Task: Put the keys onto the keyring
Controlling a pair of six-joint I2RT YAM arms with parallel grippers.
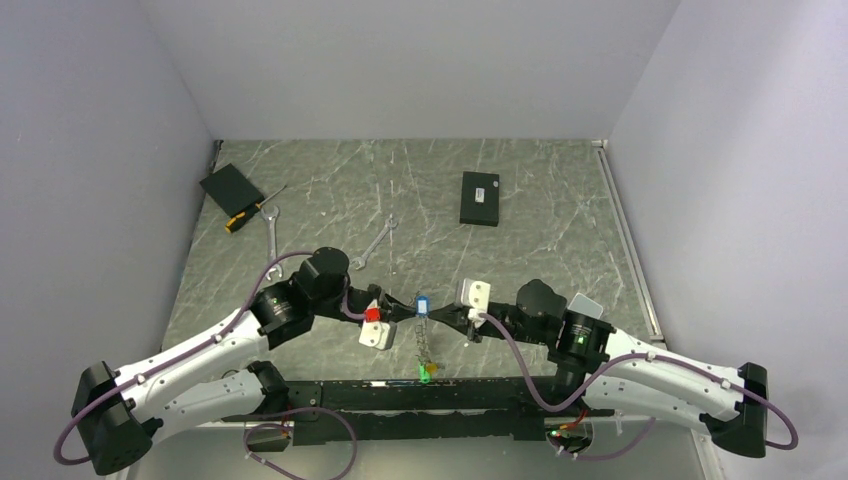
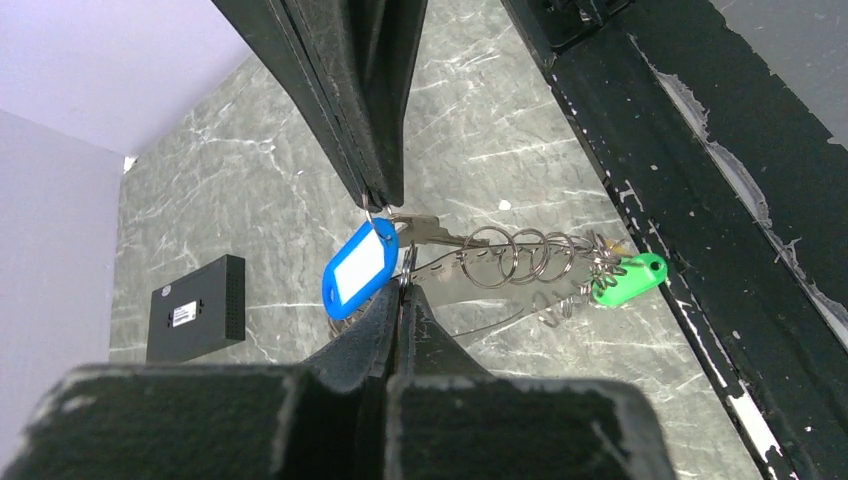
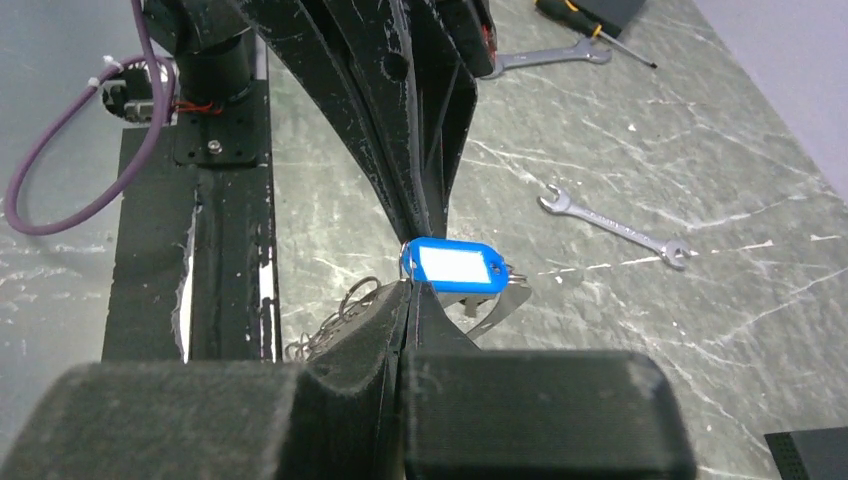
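One keyring (image 2: 515,258), held above the table (image 1: 540,260) just beyond the middle of the black base bar (image 1: 480,395), strung with one blue tag (image 2: 358,265) and one green tag (image 2: 630,278). Clamped at the blue end by two grippers, left gripper (image 2: 398,295) and right gripper (image 3: 408,295), each pinched tight on it, tip to tip. Farther beyond the bar: two wrenches (image 1: 272,228) (image 1: 375,243), one screwdriver (image 1: 250,212). Farthest from the bar: two black boxes (image 1: 232,187) (image 1: 480,198).
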